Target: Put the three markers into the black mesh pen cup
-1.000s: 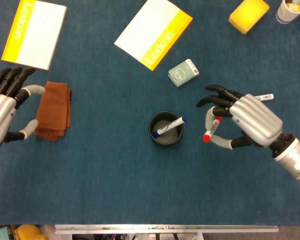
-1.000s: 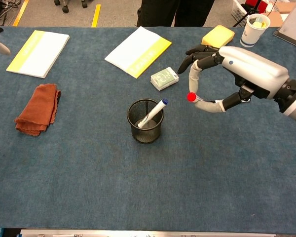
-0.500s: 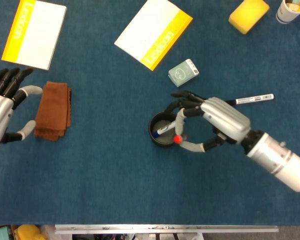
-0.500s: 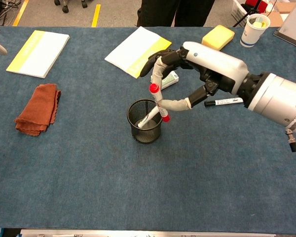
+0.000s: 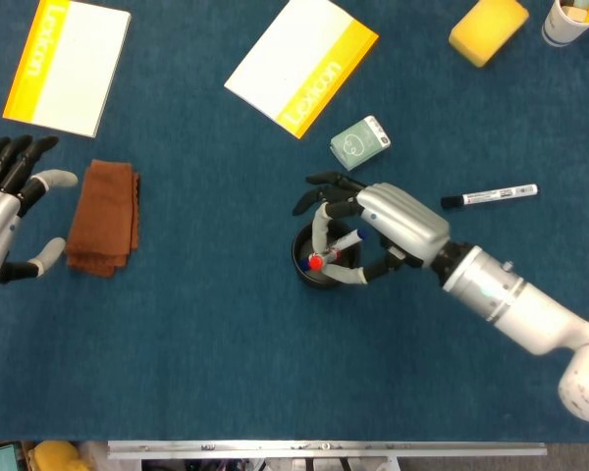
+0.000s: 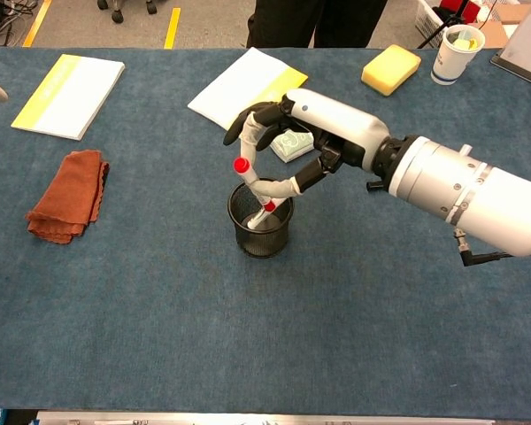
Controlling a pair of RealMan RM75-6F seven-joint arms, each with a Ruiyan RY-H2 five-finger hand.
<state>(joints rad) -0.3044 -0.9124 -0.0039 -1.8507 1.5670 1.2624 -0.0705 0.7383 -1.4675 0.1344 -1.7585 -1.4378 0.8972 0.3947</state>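
Note:
The black mesh pen cup [image 5: 308,275] [image 6: 259,237] stands mid-table. A blue-capped marker [image 5: 349,238] leans inside it. My right hand [image 5: 378,221] [image 6: 314,124] hovers right over the cup and pinches a red-capped marker [image 5: 317,261] [image 6: 250,183] between thumb and finger. That marker points steeply down, its lower end inside the cup's mouth. A black marker [image 5: 489,196] lies flat on the table to the right of the hand. My left hand [image 5: 5,211] waits at the far left edge with its fingers spread and nothing in it.
A brown cloth [image 5: 105,218] [image 6: 66,195] lies beside the left hand. Two yellow-and-white notebooks [image 5: 67,64] [image 5: 301,62] sit at the back. A small green box [image 5: 359,143], a yellow sponge [image 5: 487,27] and a paper cup [image 5: 572,20] are behind the right arm.
My right hand has carried the red marker leftward from beside the cup to directly above it, and the marker's tip now dips into the cup. The left hand barely moved.

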